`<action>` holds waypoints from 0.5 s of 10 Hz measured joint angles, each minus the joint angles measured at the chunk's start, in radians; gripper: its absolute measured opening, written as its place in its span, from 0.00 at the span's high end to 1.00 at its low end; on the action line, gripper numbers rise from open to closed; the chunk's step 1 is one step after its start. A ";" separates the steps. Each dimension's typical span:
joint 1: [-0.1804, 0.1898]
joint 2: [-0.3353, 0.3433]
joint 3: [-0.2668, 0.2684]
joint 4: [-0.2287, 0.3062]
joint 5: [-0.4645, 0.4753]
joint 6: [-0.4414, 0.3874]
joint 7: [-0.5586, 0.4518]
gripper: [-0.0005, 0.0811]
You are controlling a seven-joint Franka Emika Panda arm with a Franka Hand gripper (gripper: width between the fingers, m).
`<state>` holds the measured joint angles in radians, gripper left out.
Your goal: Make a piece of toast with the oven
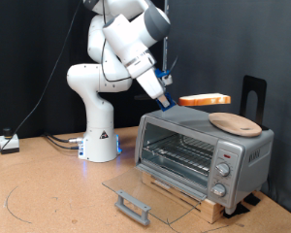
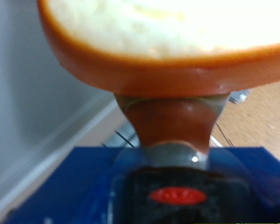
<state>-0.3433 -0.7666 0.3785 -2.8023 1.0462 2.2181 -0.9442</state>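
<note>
The piece of toast (image 1: pixel 205 100) is a flat slice with a pale face and orange-brown crust. It is held level in the air above the top of the oven (image 1: pixel 244 155). My gripper (image 1: pixel 175 100) is shut on the handle of a spatula that carries the toast. In the wrist view the toast (image 2: pixel 168 37) fills the upper part, with the spatula's metal neck and black handle below it. The silver-grey oven stands at the exterior view's right. Its glass door (image 1: pixel 145 194) is folded down open and the wire rack (image 1: pixel 179 153) shows inside.
A round light-wood plate (image 1: pixel 235 122) lies on the oven's top, just to the exterior view's right of the toast. The oven rests on a slatted wooden base (image 1: pixel 199 201). A black upright stand (image 1: pixel 254 92) is behind it. Cables (image 1: pixel 58 141) run by the robot base.
</note>
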 joint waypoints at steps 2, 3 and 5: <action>-0.053 -0.028 -0.035 -0.006 -0.049 -0.008 0.024 0.51; -0.080 -0.036 -0.055 -0.006 -0.072 -0.017 0.028 0.51; -0.126 -0.041 -0.110 -0.004 -0.117 -0.046 0.023 0.51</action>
<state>-0.4697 -0.8075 0.2686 -2.8066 0.9296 2.1725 -0.9212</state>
